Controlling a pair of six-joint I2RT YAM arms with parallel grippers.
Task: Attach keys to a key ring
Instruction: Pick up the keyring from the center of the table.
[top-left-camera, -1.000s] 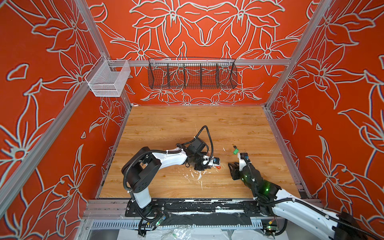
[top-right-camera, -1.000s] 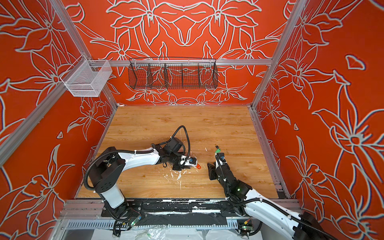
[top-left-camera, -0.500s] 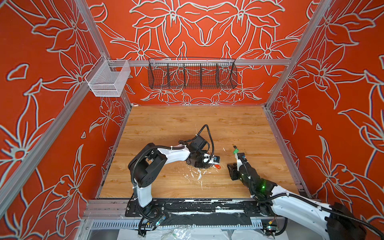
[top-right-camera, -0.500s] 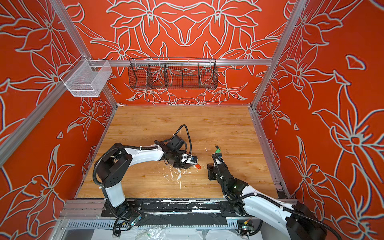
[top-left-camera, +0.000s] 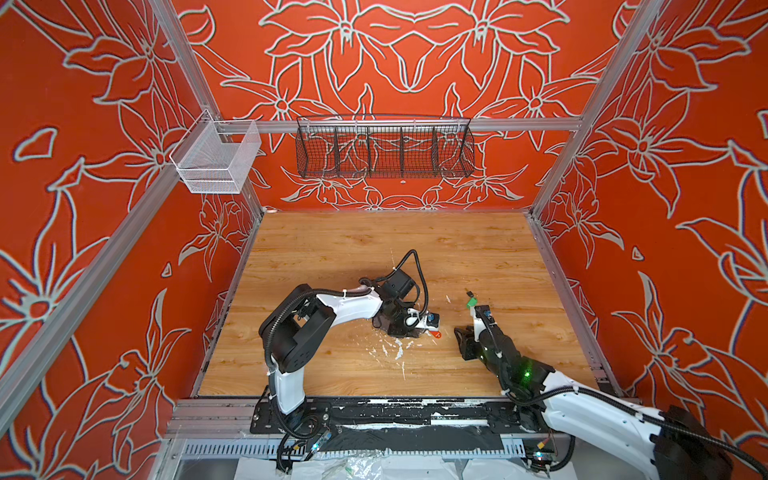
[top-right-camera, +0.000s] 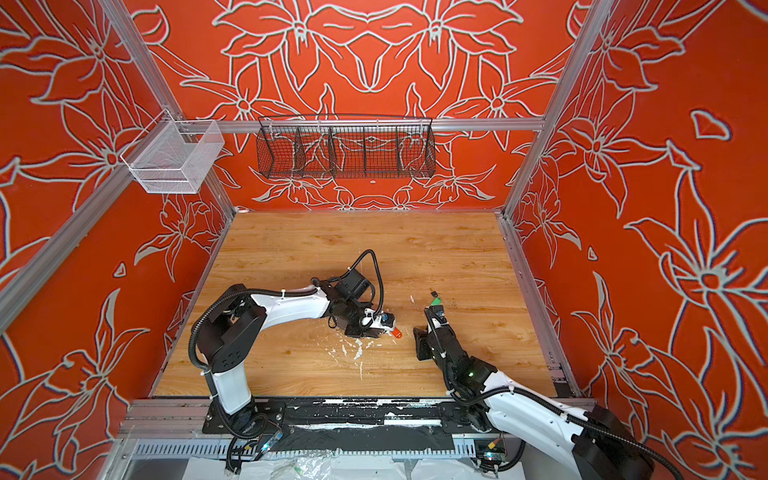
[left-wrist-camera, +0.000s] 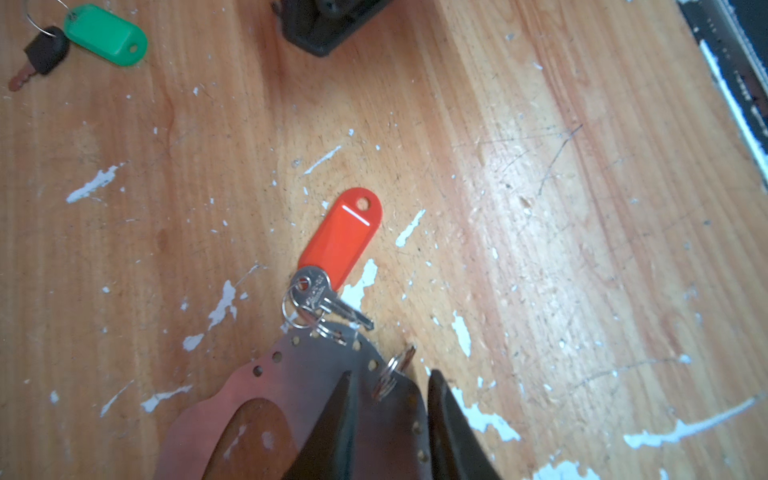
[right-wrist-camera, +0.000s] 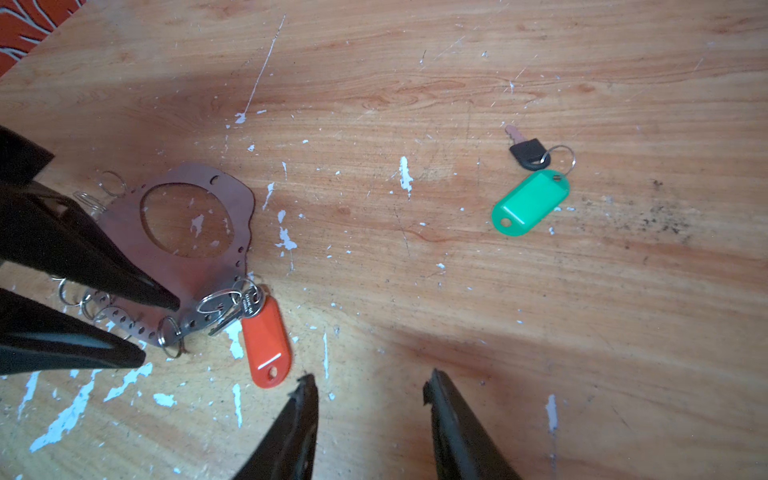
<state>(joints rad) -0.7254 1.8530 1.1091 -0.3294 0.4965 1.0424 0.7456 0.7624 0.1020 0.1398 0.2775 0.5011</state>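
With left gripper and right gripper both spread and empty, the green key should be pinched by its tag

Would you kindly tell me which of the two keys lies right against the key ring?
The orange-red-tagged key: it overlaps the rim of the key ring, while the green-tagged key lies well apart on the wooden table.

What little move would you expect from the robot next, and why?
Probably the right gripper, open and empty, heads to the green key: it lies loose, apart from the key ring, while the orange key already seems hooked on.
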